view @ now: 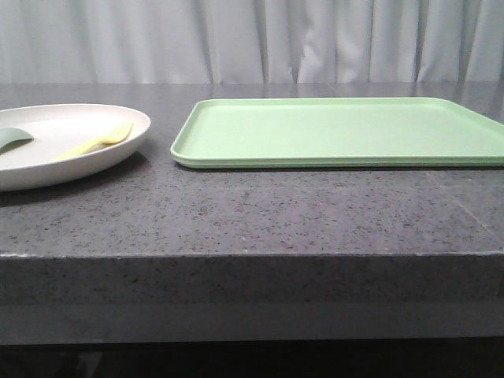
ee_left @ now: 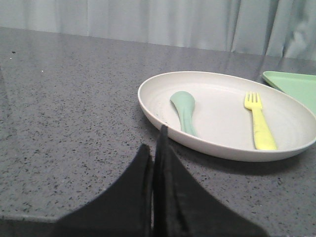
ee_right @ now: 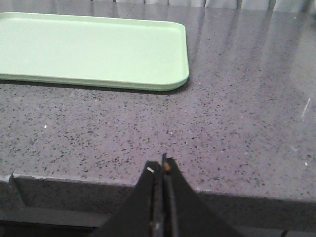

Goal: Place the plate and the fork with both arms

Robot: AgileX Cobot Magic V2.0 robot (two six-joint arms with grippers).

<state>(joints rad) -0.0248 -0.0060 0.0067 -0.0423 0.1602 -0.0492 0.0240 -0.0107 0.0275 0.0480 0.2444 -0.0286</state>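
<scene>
The cream-white plate [view: 47, 169] [ee_left: 222, 148] rests on the dark speckled table at the left. Inside it lies the pale-yellow fork [view: 98, 142] [ee_left: 260, 126], beside a teal-green rounded utensil [view: 12, 138] [ee_left: 184, 108]. My left gripper [ee_left: 154, 140] is shut and empty, its tips just short of the plate's near rim. Over the table's front edge my right gripper [ee_right: 160, 167] is shut with nothing in it, well clear of the tray. Neither gripper shows in the front view.
A flat rectangular light-green tray [view: 339, 130] [ee_right: 94, 49] lies right of the plate; its corner [ee_left: 291, 81] shows in the left wrist view. The table's front edge [view: 252, 256] runs across the front view. A pale curtain hangs behind.
</scene>
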